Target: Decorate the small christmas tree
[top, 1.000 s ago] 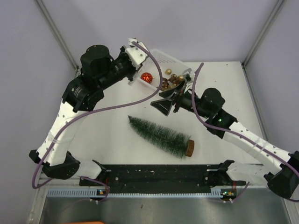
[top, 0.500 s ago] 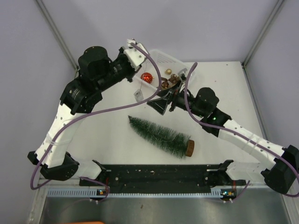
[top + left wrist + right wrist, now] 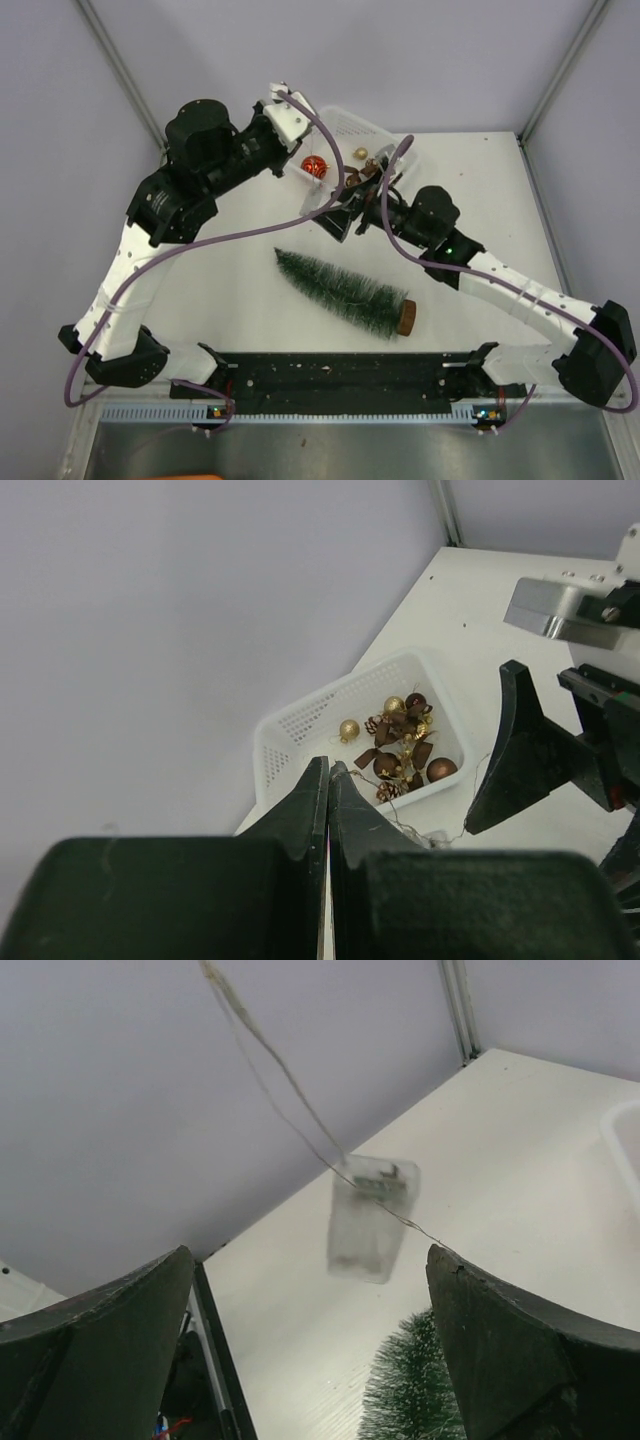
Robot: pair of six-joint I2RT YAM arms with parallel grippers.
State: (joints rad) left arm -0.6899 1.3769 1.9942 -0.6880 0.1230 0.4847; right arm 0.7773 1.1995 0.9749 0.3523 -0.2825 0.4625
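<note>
The small christmas tree (image 3: 345, 290) lies on its side on the white table, with its wooden base (image 3: 406, 316) at the right. Its tip shows in the right wrist view (image 3: 415, 1385). My left gripper (image 3: 297, 152) hovers by the basket, shut on a thin light-string wire (image 3: 400, 818); its tips (image 3: 328, 770) pinch the wire's end. A small clear battery box (image 3: 370, 1218) hangs from that wire in mid-air. My right gripper (image 3: 358, 200) is open wide and empty (image 3: 310, 1255), with the box hanging ahead of the gap between its fingers, above the tree's tip.
A white perforated basket (image 3: 352, 122) stands at the back and holds gold and brown baubles, pine cones and bows (image 3: 400, 745). A red bauble (image 3: 314, 166) lies by its left end. Grey walls close in behind and at the sides.
My right gripper has moved left, toward the hanging battery box. The box has swung right, toward the open fingers. The left gripper has kept hold of the wire. The tree has not moved.
</note>
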